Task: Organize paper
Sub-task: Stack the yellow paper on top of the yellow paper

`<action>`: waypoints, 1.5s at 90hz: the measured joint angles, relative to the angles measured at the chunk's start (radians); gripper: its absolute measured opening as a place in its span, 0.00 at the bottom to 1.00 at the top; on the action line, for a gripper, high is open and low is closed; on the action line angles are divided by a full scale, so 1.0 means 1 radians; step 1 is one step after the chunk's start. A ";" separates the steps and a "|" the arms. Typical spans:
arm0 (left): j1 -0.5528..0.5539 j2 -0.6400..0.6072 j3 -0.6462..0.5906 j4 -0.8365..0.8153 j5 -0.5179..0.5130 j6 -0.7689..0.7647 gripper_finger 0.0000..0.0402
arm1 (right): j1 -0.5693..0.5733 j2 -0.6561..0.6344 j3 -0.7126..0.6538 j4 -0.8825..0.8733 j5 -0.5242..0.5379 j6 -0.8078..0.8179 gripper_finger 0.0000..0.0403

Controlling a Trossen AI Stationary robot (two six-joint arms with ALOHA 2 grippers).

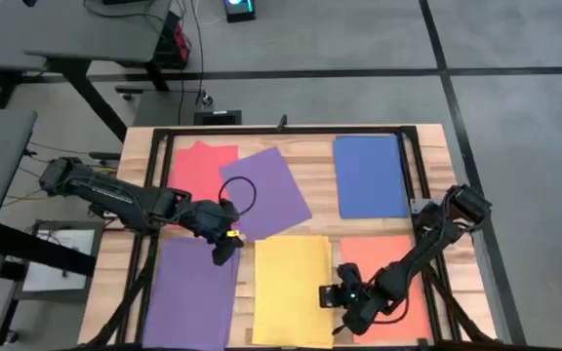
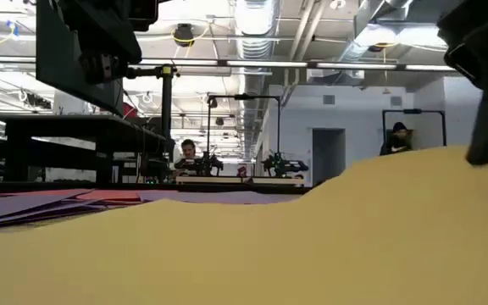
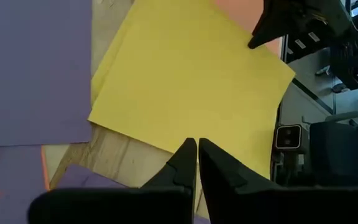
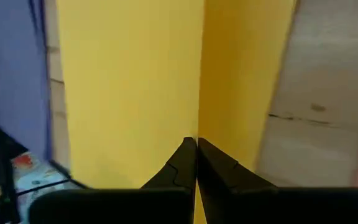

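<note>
Coloured sheets of paper lie flat on the wooden table: red, a tilted purple one, blue, a second purple one, yellow and orange. My right gripper is shut at the yellow paper's right edge, and in the low view the yellow paper rises toward it. The left edge of the yellow paper shows two layers. My left gripper is shut, low over the gap between the near purple sheet and the yellow one. My left gripper: I cannot tell whether its shut fingertips touch the table or a sheet. My right gripper pinches the top yellow sheet's right edge between its two fingers, coming level from the table's right. That edge is raised off a darker yellow layer beneath, while the sheet's left part stays on the table.
A black frame runs around the table top, with bars down both sides. Bare wood shows between the tilted purple and blue sheets. People and workbenches stand in the room beyond the far edge.
</note>
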 joint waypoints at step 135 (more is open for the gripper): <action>0.000 0.000 0.000 -0.007 -0.001 -0.009 0.00 | -0.014 0.005 0.001 -0.020 -0.080 -0.028 0.30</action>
